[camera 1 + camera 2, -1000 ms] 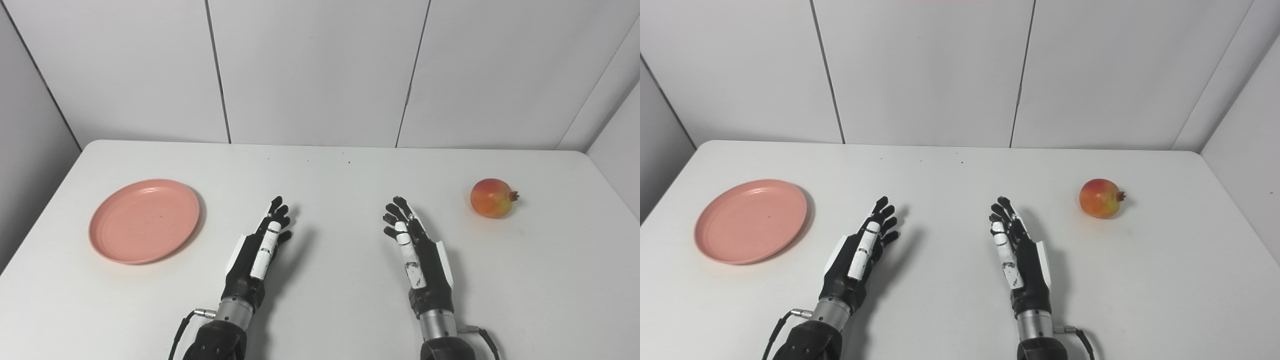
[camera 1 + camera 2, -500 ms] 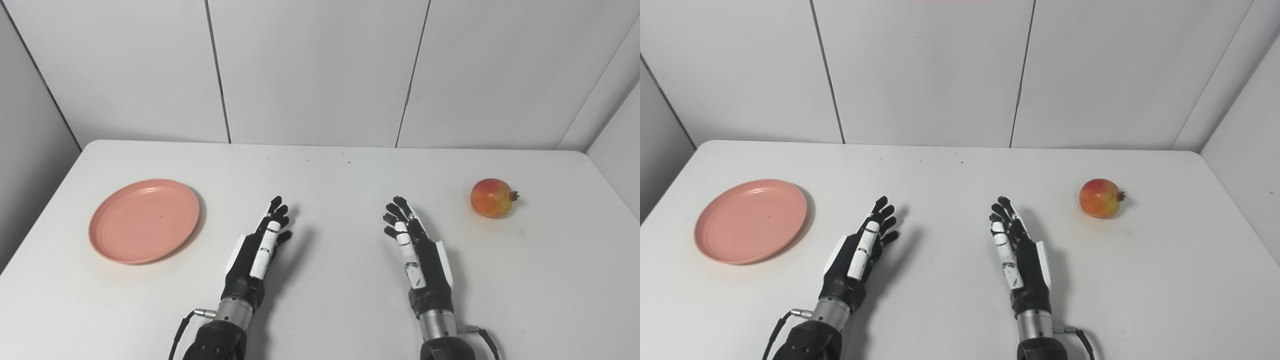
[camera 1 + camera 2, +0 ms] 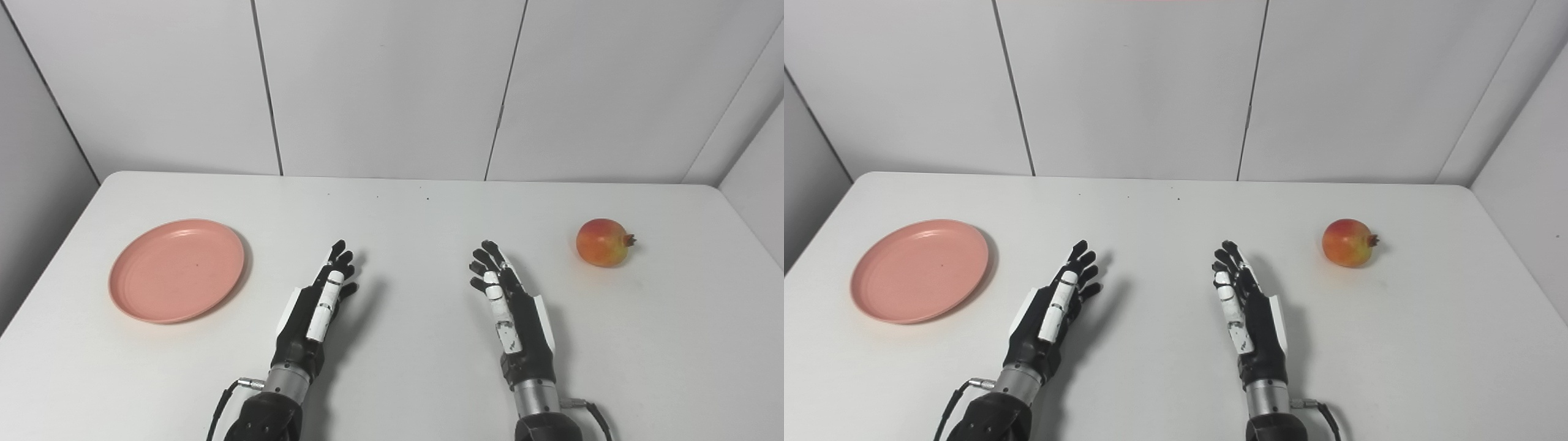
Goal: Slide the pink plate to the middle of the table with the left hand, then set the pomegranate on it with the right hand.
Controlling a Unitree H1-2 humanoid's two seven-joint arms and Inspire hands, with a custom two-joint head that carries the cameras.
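Resting near the table's [image 3: 392,380] left edge: pink plate [image 3: 177,270].

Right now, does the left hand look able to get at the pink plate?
Probably yes. The left hand is open and holds nothing, and only bare table lies between it and the pink plate to its left. Whether the arm reaches that far cannot be judged for certain.

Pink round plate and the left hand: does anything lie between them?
Nothing: in both eye views only bare white table separates the pink round plate from the open left hand.
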